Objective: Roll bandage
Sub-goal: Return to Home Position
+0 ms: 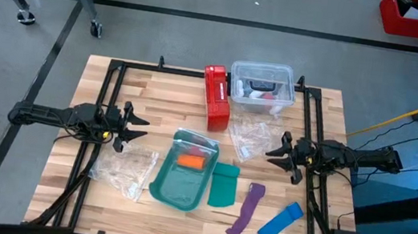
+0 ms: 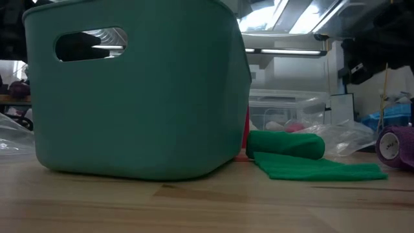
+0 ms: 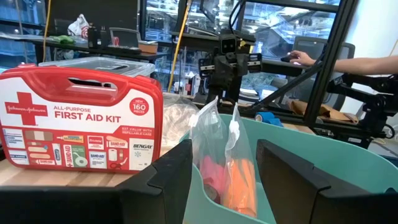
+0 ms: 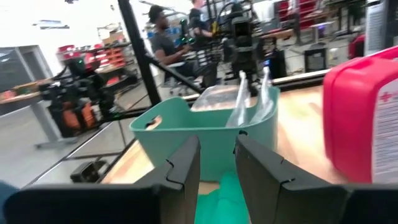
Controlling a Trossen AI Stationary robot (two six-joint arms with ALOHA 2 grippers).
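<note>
The orange bandage [image 1: 191,163] lies inside the teal bin [image 1: 159,185] at the table's middle, within a clear plastic bag [image 3: 227,146] that stands up out of the bin. In the left wrist view the bandage [image 3: 240,183] shows beside something pink. My left gripper [image 1: 141,127] is open and empty, left of the bin and above the table. My right gripper [image 1: 271,154] is open and empty, right of the bin. The low view shows the bin's wall [image 2: 136,97] and things around it; both grippers are partly in that view.
A red first aid kit [image 1: 216,98] and a clear lidded container [image 1: 262,83] stand at the far side. Loose plastic bags [image 1: 125,169] [image 1: 251,139] lie on either side of the bin. Green fabric [image 1: 224,185], a purple strip [image 1: 245,211] and a blue strip [image 1: 280,222] lie near right.
</note>
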